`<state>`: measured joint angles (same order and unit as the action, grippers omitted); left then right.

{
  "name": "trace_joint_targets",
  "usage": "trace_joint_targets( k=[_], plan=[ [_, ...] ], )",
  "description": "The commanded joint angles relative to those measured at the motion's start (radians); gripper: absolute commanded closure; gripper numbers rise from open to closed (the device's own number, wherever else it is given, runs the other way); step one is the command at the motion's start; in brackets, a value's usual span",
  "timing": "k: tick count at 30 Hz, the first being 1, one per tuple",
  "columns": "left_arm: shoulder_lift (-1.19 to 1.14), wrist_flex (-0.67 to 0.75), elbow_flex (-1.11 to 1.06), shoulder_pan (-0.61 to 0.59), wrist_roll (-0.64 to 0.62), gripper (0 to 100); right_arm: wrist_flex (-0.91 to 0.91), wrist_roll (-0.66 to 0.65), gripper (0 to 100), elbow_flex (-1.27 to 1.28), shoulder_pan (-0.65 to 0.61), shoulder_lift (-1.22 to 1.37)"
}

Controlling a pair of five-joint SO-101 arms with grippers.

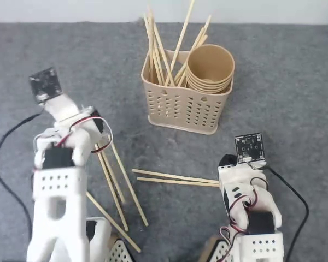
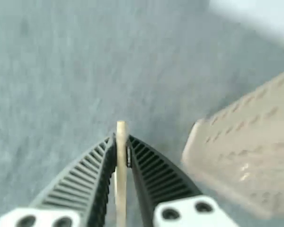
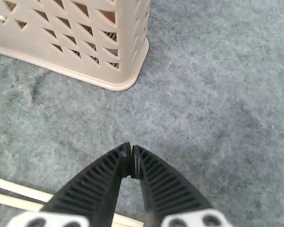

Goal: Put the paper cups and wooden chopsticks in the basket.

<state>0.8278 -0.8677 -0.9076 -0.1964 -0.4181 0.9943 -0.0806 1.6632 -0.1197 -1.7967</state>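
Tabletop (image 1: 295, 98): grey and fuzzy; everything is on it.
Left arm (image 1: 57, 180): white, and it hides the tops of the sticks beside it.
Right arm (image 1: 251, 218): white, with its tip near the ends of the pair.
Basket (image 1: 180, 106): tan with holes, standing up between the arms and farther back.
Cups (image 1: 210, 65): one stack in the basket's right side; I cannot count them.
Basket sticks (image 1: 158, 52): many, leaning in the left side beside the cups.
Pair (image 1: 175, 177): two sticks lying side by side between the arms.
Side sticks (image 1: 128, 188): at least three by the left arm.
Left claw (image 2: 121, 139): clamped on one stick (image 2: 120, 175), with the basket close by.
Right claw (image 3: 132, 150): pressed together, holding nothing.
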Motion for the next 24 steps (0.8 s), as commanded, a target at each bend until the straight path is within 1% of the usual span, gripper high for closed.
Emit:
trace_joint_targets(
  k=[1, 8, 10, 13, 15, 17, 21, 24],
  plan=[
    [0.213, 0.146, -0.044, 0.003, -0.011, 99, 0.004, -0.017, 99.1, 0.02, -0.01, -0.013],
    [0.575, 0.494, -0.246, 0.009, -0.006, 99, 0.004, -0.017, 99.1, 0.02, -0.01, -0.01],
    [0.675, 0.631, -0.297, 0.014, -0.006, 99, 0.004, -0.017, 99.1, 0.02, -0.01, -0.01],
    [0.792, 0.876, -0.346, 0.06, -0.006, 99, 0.004, -0.017, 99.1, 0.02, -0.01, -0.008],
    [0.836, 0.99, -0.349, 0.094, -0.008, 99, 0.004, -0.017, 99.1, 0.02, -0.01, -0.007],
    [0.847, 1.028, -0.337, 0.137, -0.008, 99, 0.004, -0.017, 99.1, 0.02, -0.01, -0.005],
    [0.815, 0.962, -0.248, 0.245, -0.008, 99, 0.004, -0.015, 99.1, 0.02, -0.01, -0.004],
    [0.703, 0.961, -0.139, 0.313, -0.006, 99, 0.005, -0.014, 99.1, 0.021, -0.01, -0.004]
  ],
)
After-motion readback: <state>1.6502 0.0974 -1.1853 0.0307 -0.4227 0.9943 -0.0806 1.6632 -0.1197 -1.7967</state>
